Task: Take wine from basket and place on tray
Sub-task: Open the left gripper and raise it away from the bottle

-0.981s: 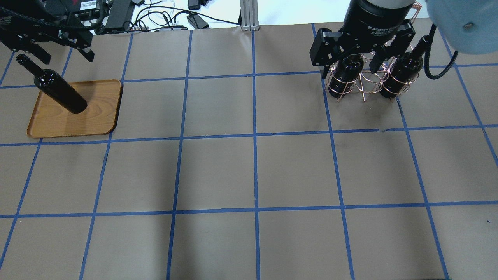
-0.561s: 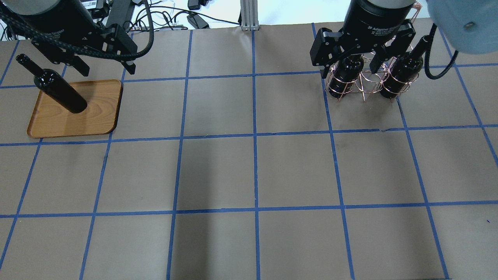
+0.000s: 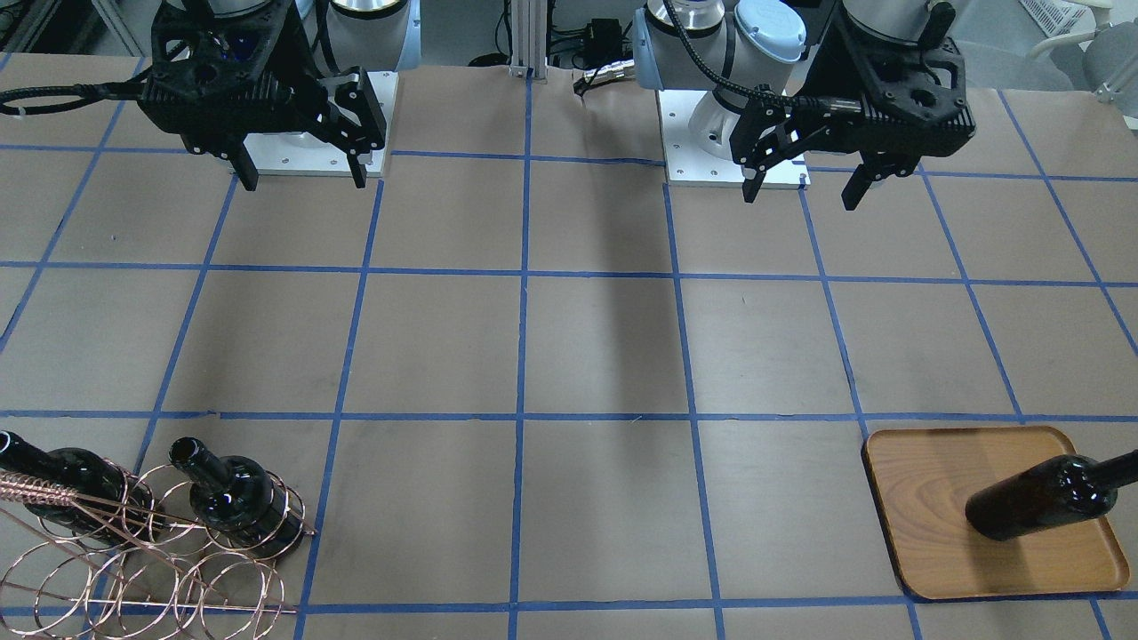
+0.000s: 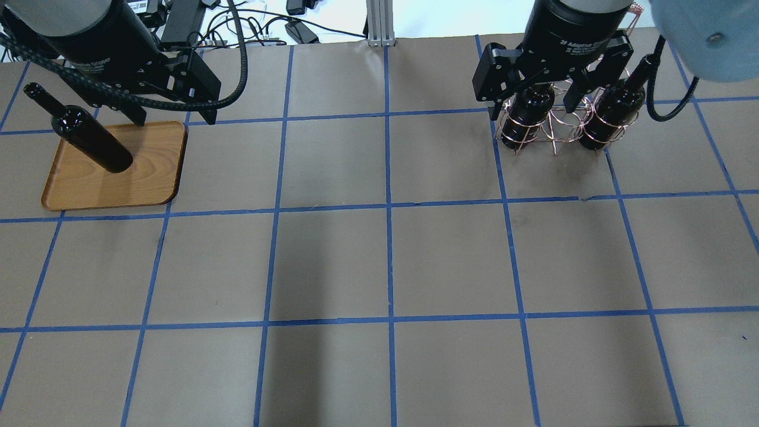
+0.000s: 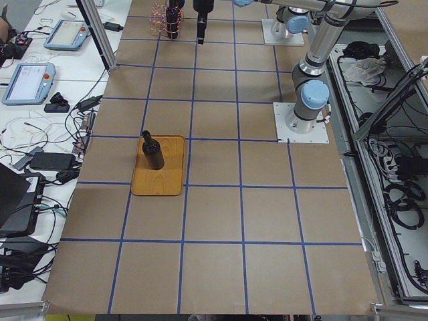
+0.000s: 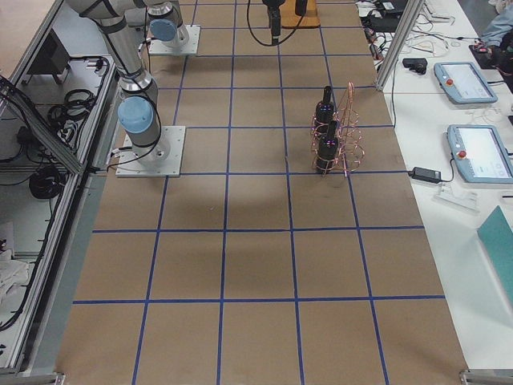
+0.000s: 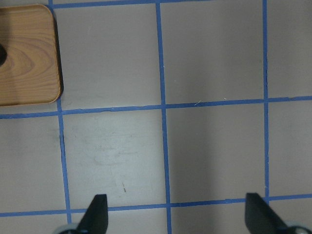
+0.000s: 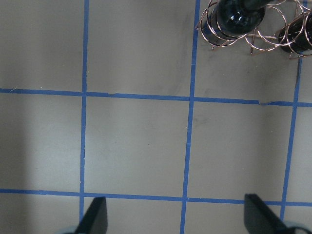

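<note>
One wine bottle (image 4: pixel 92 139) stands upright on the wooden tray (image 4: pixel 148 178) at the far left; it also shows in the front view (image 3: pixel 1036 498) on the tray (image 3: pixel 925 480). Two more bottles (image 4: pixel 528 115) (image 4: pixel 614 112) sit in the copper wire basket (image 4: pixel 557 127) at the far right, also seen in the front view (image 3: pixel 231 498) (image 3: pixel 62 480). My left gripper (image 4: pixel 175 112) is open and empty, high above the table, to the right of the tray. My right gripper (image 3: pixel 302 176) is open and empty, high on the robot's side of the basket (image 8: pixel 263 41).
Blue tape lines divide the brown table into squares. Cables and power bricks (image 4: pixel 237 24) and an aluminium post (image 4: pixel 379 24) lie along the far edge. Teach pendants (image 6: pixel 461 80) lie on a side bench beyond it.
My left gripper has moved right, away from the bottle standing on the tray, still open. The right arm and the bottles have not moved.
</note>
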`<state>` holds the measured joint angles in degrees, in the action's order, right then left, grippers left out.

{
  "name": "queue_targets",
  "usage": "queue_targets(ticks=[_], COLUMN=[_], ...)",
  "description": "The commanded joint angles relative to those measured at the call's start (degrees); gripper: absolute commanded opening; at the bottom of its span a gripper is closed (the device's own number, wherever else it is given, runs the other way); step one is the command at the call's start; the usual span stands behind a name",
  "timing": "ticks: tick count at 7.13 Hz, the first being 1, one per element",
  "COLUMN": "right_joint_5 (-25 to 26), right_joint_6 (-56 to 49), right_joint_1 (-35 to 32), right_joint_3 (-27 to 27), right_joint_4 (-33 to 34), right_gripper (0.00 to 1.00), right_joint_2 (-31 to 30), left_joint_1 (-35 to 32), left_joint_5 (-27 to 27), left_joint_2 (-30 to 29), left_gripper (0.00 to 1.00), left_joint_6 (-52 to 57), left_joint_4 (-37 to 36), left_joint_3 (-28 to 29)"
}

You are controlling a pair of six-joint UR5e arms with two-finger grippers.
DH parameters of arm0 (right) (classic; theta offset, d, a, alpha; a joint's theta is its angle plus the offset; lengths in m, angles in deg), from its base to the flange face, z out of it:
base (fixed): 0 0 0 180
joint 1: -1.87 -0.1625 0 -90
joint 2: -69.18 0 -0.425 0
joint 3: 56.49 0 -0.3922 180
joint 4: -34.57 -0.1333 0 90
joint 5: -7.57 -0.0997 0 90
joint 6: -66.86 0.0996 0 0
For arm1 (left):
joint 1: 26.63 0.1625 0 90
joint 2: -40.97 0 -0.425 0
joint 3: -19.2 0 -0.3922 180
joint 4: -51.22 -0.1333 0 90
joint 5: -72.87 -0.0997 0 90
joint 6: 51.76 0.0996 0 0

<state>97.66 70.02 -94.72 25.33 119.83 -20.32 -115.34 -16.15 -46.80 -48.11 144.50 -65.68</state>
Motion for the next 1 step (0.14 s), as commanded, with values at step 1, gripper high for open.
queue_targets(ticks=[1], right_joint_5=[0.0], right_joint_6=[0.0], right_joint_1=[0.0], right_joint_3=[0.1], right_joint_4=[0.0], right_gripper=[1.0], right_joint_2=[0.0], left_joint_1=[-0.1], left_joint_5=[0.0], left_joint_2=[0.0], left_gripper=[1.0], left_joint_6=[0.4], left_joint_4=[-0.4], left_joint_3=[-0.7])
